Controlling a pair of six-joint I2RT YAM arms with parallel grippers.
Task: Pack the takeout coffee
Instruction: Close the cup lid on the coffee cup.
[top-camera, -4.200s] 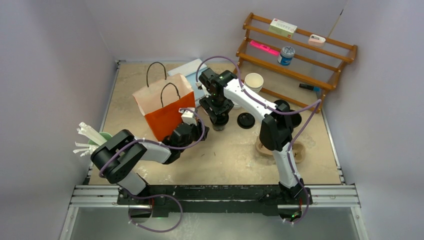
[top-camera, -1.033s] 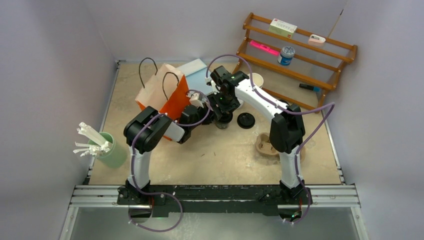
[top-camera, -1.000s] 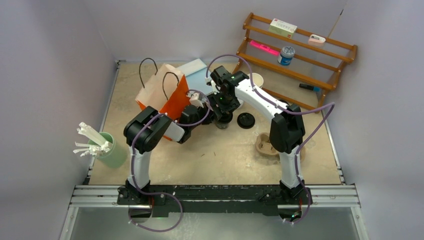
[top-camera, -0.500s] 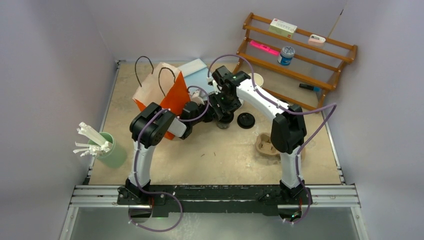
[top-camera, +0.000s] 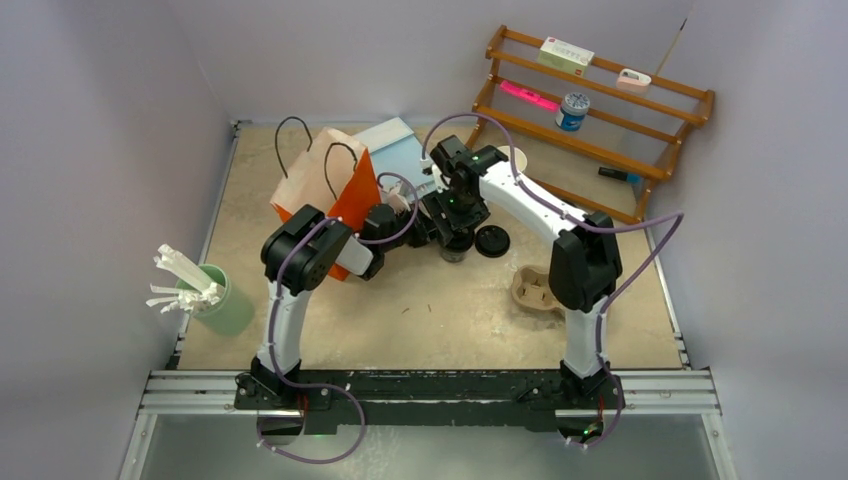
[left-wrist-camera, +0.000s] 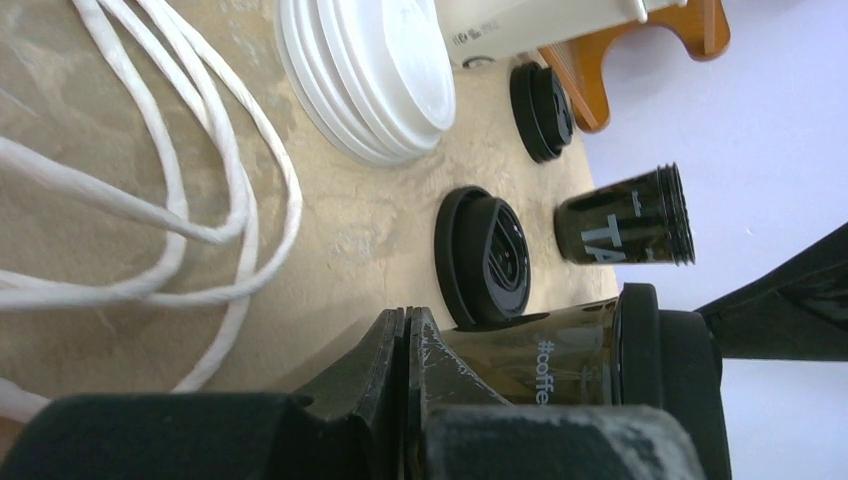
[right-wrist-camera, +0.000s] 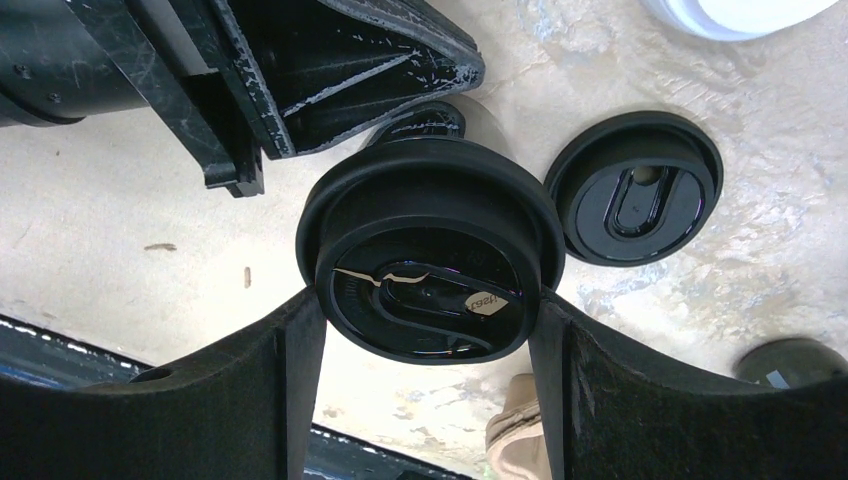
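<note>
Capping is the step we are judging to be in hand. We are holding the right gripper (right-wrist-camera: 425, 335) clamped on the lid (right-wrist-camera: 430, 250), one finger bearing on each side of its rim, so that the lid is sitting square over the mouth of the cup (left-wrist-camera: 530, 355) directly below those fingers. We are presenting the left gripper (left-wrist-camera: 404, 325) fully closed and holding nothing, its joined tips lying against or just beside the cup's lower wall. We are reading this as a brace that is stopping the light cup from sliding or tipping under the press. Whether the lid is fully snapped down, we cannot tell. A spare lid (right-wrist-camera: 635, 185) is lying flat on the table (top-camera: 450, 320) just beside the right gripper's fingers, and a second cup (left-wrist-camera: 625, 215) is standing farther out past the left gripper's tips, both within reach. The orange bag (top-camera: 335, 195) is standing behind the left gripper's wrist, so we are expecting bagging once capping is done
</note>
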